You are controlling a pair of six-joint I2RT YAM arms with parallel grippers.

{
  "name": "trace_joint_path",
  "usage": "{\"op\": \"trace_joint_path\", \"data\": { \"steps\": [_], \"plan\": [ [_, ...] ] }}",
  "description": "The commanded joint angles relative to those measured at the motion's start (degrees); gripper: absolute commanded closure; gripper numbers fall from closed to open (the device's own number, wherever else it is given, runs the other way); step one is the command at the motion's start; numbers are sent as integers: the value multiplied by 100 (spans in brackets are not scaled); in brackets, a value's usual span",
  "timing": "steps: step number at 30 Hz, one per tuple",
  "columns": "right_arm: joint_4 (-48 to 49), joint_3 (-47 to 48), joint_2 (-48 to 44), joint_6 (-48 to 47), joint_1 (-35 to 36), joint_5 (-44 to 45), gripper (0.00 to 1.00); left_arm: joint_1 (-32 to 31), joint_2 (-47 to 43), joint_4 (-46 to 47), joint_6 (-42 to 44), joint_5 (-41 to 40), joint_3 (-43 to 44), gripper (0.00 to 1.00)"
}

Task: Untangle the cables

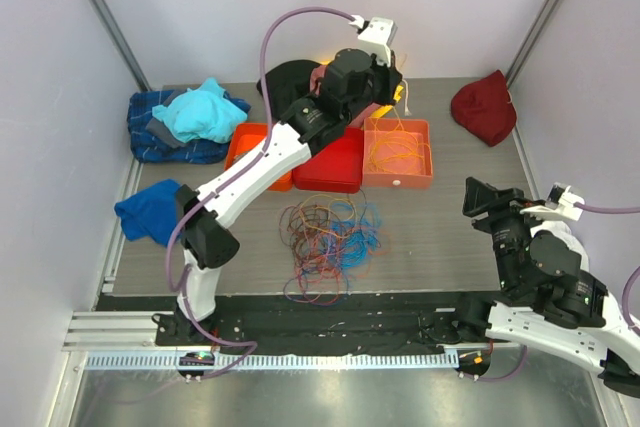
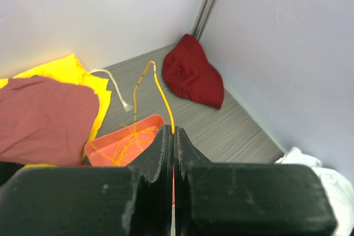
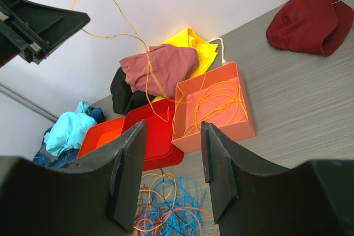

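Note:
The cables (image 1: 330, 237) lie in a loose tangle of blue, orange, yellow, red and purple wires on the table in front of the trays; they also show low in the right wrist view (image 3: 171, 203). My left gripper (image 1: 392, 82) is raised above the back of the salmon box (image 1: 398, 182) and is shut on a thin orange-yellow cable (image 2: 165, 100). That cable arcs from the gripper down into the box (image 3: 138, 42), where more orange wire lies coiled (image 3: 218, 100). My right gripper (image 1: 475, 197) is open and empty, held above the table right of the tangle (image 3: 174, 131).
A red tray (image 1: 335, 162) and an orange tray (image 1: 245, 142) sit left of the salmon box. Cloths lie around: blue and cyan (image 1: 190, 117), blue (image 1: 150, 209), black (image 1: 290, 82), dark red (image 1: 485, 107), maroon on yellow (image 3: 166, 64). Walls enclose the table.

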Motion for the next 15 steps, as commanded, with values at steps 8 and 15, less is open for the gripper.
{"op": "trace_joint_path", "data": {
  "steps": [8,15],
  "plan": [
    [29,-145,-165,64,7,240,48,65,560,581,-286,344,313,100],
    [-23,-225,-227,73,7,266,48,215,1017,837,-655,582,252,100]
  ]
}}
